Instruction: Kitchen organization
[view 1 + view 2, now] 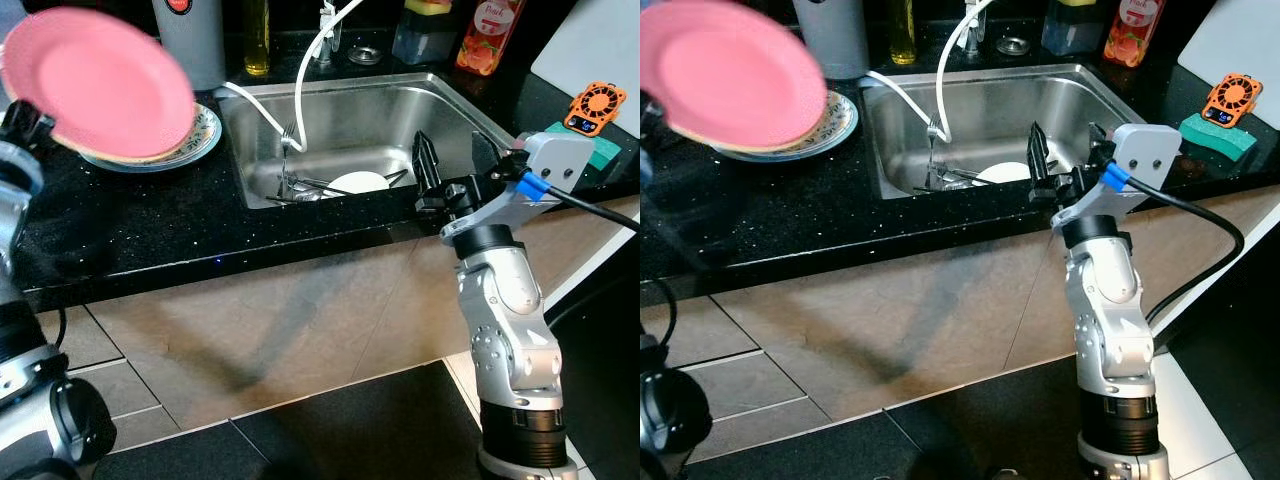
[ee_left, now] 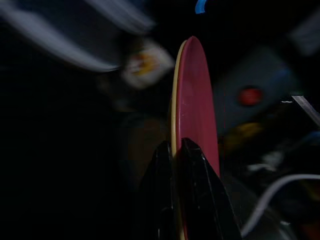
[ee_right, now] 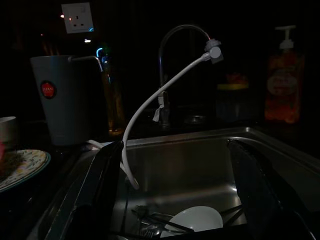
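Pink and smooth, the round plate [image 1: 100, 82] I'm holding is lifted off the counter on my left side, tilted so its flat face shows to the head camera; a pale yellow edge runs along its rim. My left gripper [image 2: 176, 150] pinches that rim, both black fingers closed tight on it, the plate seen edge-on from the wrist. Directly below it sits one patterned plate [image 1: 203, 137] on the speckled black stone counter [image 1: 150, 230], glossy and flecked.

Stainless steel makes up the sink [image 1: 455, 105], a rounded rectangular basin with a brushed sheen. Inside I count one white dish [image 1: 358, 182] and a tangle of metal cutlery [image 1: 305, 186] too jumbled to count. One white hose [image 1: 310, 60] curves down from the tap into the basin.

My right arm is bent at the elbow, forearm reaching up over the counter's front edge, and the right gripper [image 1: 445, 165] hangs at the sink's near rim with its two long fingers spread wide, nothing between them.

Along the back I see one grey cup [image 1: 190, 35], one yellow oil bottle [image 1: 257, 40] and one orange soap bottle [image 1: 490, 35]. On the right counter lie one green sponge [image 1: 600, 148] and one small orange fan [image 1: 596, 104].
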You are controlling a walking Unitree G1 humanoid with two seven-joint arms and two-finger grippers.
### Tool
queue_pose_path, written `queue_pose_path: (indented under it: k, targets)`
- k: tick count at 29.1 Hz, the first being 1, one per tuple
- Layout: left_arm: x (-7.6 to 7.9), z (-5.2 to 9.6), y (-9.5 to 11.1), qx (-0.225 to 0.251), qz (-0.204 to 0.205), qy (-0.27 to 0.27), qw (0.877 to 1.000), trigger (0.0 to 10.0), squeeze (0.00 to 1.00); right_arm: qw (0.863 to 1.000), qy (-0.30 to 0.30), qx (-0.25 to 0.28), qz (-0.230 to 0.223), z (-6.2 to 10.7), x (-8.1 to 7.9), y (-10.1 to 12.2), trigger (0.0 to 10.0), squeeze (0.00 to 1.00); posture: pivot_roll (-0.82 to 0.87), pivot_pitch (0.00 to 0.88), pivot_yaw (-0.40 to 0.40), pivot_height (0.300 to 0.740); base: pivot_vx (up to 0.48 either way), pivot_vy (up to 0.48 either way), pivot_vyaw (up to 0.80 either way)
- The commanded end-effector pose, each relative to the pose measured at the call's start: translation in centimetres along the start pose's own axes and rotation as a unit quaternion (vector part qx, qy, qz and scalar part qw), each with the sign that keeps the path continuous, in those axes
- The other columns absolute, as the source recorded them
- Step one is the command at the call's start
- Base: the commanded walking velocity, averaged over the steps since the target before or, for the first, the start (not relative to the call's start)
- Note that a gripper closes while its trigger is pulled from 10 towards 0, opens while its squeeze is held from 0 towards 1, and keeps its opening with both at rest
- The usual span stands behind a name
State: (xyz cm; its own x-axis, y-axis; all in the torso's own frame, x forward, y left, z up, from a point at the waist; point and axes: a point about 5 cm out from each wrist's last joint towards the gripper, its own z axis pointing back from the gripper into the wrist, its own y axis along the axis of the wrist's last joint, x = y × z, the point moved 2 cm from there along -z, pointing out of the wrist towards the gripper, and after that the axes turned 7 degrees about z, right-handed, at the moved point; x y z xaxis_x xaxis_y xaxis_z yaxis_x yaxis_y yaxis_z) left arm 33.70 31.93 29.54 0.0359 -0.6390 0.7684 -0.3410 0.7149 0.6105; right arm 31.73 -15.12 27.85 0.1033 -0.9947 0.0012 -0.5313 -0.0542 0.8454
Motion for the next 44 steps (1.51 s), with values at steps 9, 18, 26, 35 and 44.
queue_pose_path:
  k: [9, 18, 26, 35, 44]
  targets:
    - [-2.6, 0.9, -0.6, -0.011, 0.029, 0.101, 0.994, 10.0, 0.00, 1.000, 0.011, -0.021, -0.009, 0.0, -0.3, -1.0, 10.0, 0.00, 0.15, 0.105, -0.035, 0.740, 0.000, 0.000, 0.00]
    - [0.0, -4.2, -3.7, -0.038, 0.035, 0.085, 0.995, 10.0, 1.00, 1.000, 0.007, -0.020, -0.009, 0.0, -0.4, -1.0, 10.0, 0.00, 0.11, 0.100, -0.030, 0.740, 0.000, 0.000, 0.00]
    - [-0.5, -4.2, -3.3, -0.016, -0.025, 0.120, 0.992, 10.0, 0.00, 1.000, -0.014, -0.022, -0.002, 0.7, 0.4, -0.8, 10.0, 0.00, 0.09, 0.119, -0.008, 0.740, 0.000, 0.000, 0.00]
    - [2.2, -6.1, -2.8, -0.003, -0.057, 0.083, 0.995, 10.0, 0.00, 1.000, -0.007, -0.024, -0.006, 0.5, 0.0, -1.0, 10.0, 0.00, 0.10, 0.125, -0.020, 0.740, 0.000, 0.000, 0.00]
    - [2.4, -6.9, -5.5, -0.064, 0.015, 0.144, 0.987, 10.0, 0.00, 1.000, -0.011, -0.026, -0.007, 0.6, -0.1, -1.0, 10.0, 0.00, 0.08, 0.123, -0.004, 0.740, 0.000, 0.000, 0.00]
